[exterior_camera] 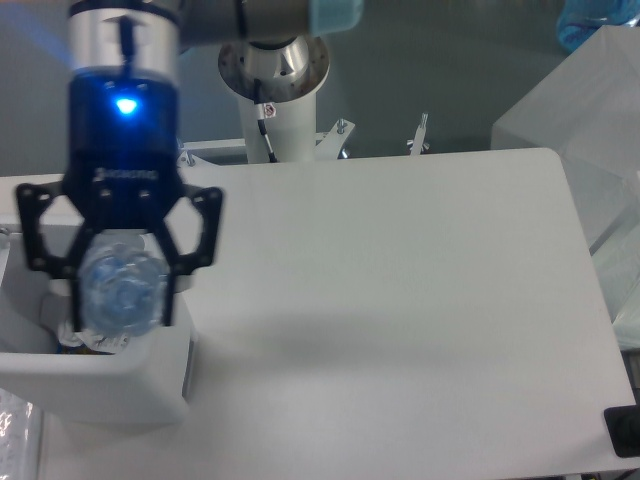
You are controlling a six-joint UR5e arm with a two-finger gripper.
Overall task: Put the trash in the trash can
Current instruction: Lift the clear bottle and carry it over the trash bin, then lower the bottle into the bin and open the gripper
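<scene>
One clear plastic bottle point(122, 292), seen end-on, hangs over the open white boxy trash can point(120, 375) at the left, near edge of the grey table point(400, 300). The black two-finger gripper point(120, 290) clamps it, fingers closed against its sides. Best to release only once the bottle is centred inside the rim. Open tabletop stretches right.

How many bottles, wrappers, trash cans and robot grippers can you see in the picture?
Plastic bottles: 1
Wrappers: 1, only just showing inside the trash can
Trash cans: 1
Grippers: 1
Total: 4
</scene>
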